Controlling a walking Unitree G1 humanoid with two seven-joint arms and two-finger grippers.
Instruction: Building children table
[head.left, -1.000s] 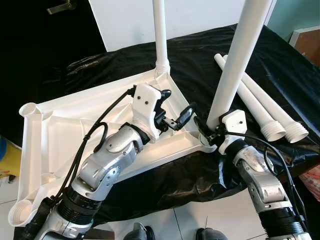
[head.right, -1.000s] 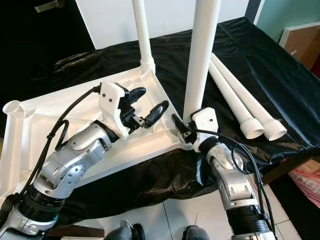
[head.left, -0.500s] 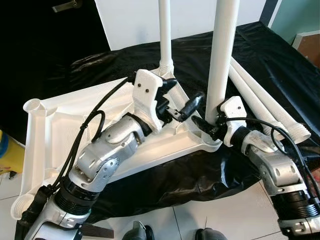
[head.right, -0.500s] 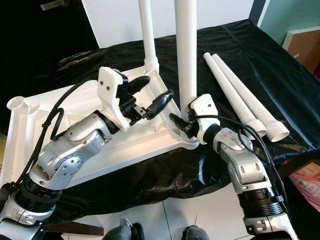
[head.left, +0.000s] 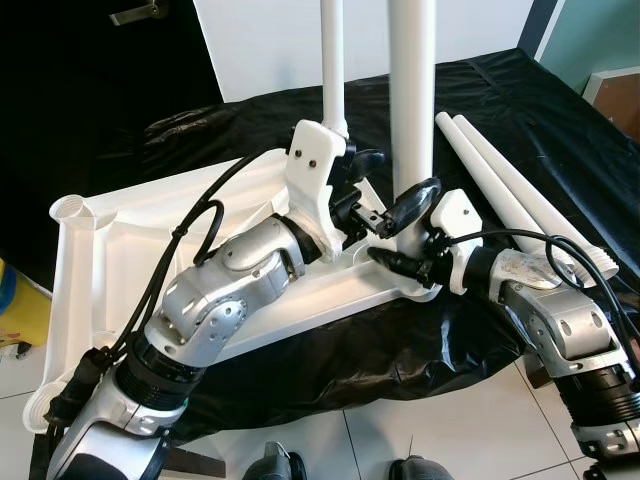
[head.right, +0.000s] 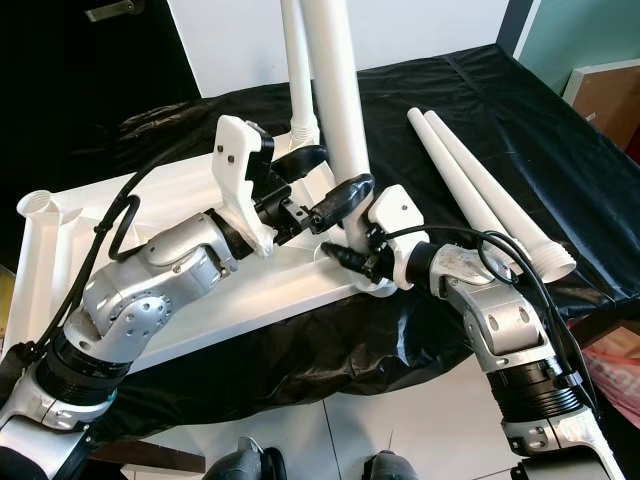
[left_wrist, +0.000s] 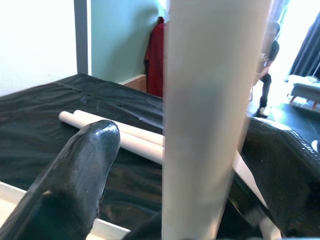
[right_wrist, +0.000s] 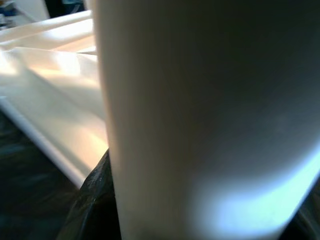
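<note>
With the upright white plastic tube leg (head.left: 413, 95) seated in the upturned white tabletop (head.left: 130, 240)'s 3 o'clock corner socket, right end effector (head.left: 400, 262) clamped low, left end effector (head.left: 385, 195) apart astride it, keep it plumb while twisting.

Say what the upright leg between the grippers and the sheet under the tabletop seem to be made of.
Leg: likely moulded plastic, smooth, evenly white, faintly glossy. Sheet: apparently thin black plastic film, wrinkled, with shiny highlights along its creases; a coated cloth is possible.

Silver jointed arms, white wrist housings, glossy black fingers (head.left: 418, 197), looping black cables
</note>
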